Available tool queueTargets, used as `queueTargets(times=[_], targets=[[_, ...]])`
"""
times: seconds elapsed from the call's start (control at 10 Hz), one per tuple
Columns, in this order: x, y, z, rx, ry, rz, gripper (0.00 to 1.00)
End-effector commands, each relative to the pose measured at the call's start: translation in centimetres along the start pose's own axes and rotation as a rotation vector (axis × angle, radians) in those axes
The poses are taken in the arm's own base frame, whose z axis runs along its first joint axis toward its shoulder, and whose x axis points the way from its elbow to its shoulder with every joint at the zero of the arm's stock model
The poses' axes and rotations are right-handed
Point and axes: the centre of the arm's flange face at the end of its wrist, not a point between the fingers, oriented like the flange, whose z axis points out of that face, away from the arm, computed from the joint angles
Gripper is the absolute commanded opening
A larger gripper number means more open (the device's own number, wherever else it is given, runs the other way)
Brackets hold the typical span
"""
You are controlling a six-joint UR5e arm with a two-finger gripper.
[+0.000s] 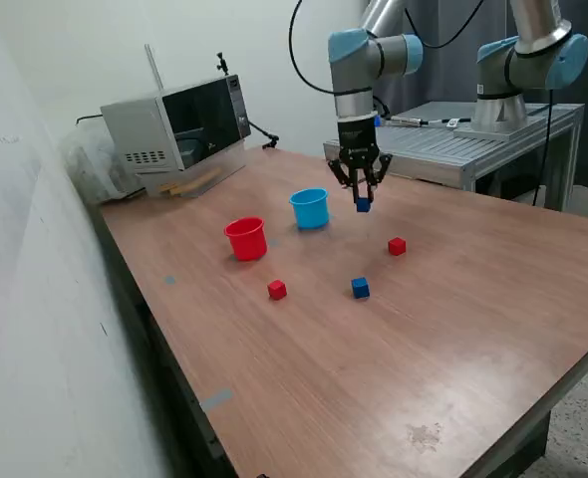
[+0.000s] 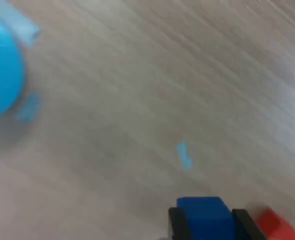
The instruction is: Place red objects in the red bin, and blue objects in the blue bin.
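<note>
Lying nearest the exterior camera, a red cube (image 1: 277,290) and a blue cube (image 1: 360,288) rested loose on the bench (image 1: 453,339), well apart from each other. A second red cube (image 1: 397,246) sat farther back, toward the exterior view's right. All three were small, plain, sharp-edged blocks with a matte finish. The bench top was a smooth brown wood-grain laminate, with a scuff mark near its front edge.

Beyond the cubes stood the red cup (image 1: 246,239) and, just behind it to the exterior view's right, the light blue cup (image 1: 310,208). Both were round, slightly tapered, rimmed plastic vessels, open side up. Neither interior was visible enough to confirm contents.

The gripper (image 1: 362,195) hung above the bench, just to the exterior view's right of the light blue cup, with its fingers closed on a second blue cube (image 2: 206,217). The wrist view showed that cube clamped between the two dark fingertips, clear of the surface.

Judged step: transport of a blue cube to the blue bin. The next move would call for a short lateral shift to centre the cube over the light blue cup's mouth, then a release. Misalignment could drop the cube on the rim.

Farthest back, a microwave (image 1: 179,129) stood against the wall.
</note>
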Motion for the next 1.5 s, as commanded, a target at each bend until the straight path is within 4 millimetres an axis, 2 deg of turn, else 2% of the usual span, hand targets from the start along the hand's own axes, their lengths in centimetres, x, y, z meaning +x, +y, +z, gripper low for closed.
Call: queueTargets(times=[0.0,0.2,0.3,0.4,0.8,1.1,1.2,1.4], targets=[[-1.8,0.2,-5.1,-0.042,-0.051,0.021,0.0],[-7.3,-2.3,-5.1,-0.033,-0.059,0.117,0.0],[-10.0,-3.7,-4.3,-0.023,-0.055,0.163,0.0],[-11.7,-4.6,-3.9,-0.014,-0.052,0.192,0.0],[-13.5,-5.8,-2.4,0.007,-0.032,0.225,0.0],[-15.3,-7.5,-2.4,0.006,-0.033,0.265,0.0],[-15.6,-7.8,-2.4,0.006,-0.034,0.273,1.0],[-15.4,-7.8,-2.5,0.007,-0.033,0.27,1.0]])
